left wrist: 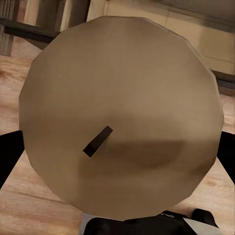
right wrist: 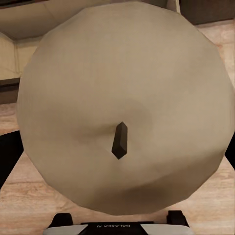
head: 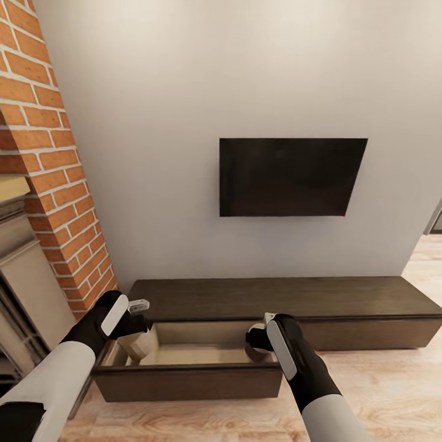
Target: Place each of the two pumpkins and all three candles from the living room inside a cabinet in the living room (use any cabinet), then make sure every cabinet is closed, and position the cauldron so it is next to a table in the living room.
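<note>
The long dark brown cabinet (head: 319,299) stands against the wall, with its left drawer (head: 184,382) pulled out and showing pale beige walls. My left gripper (head: 139,326) is shut on a beige candle (head: 137,345) over the drawer's left end. In the left wrist view this candle (left wrist: 122,83) shows its flat top and dark wick, with a black finger (left wrist: 9,159) at its side. My right gripper (head: 256,341) is shut on a second candle (right wrist: 122,68) over the drawer's right end. That candle sits between two black fingers (right wrist: 8,159).
A black TV (head: 288,177) hangs on the white wall above the cabinet. A red brick fireplace column (head: 55,184) rises close on the left. Light wood floor (head: 380,387) stretches to the right of the open drawer.
</note>
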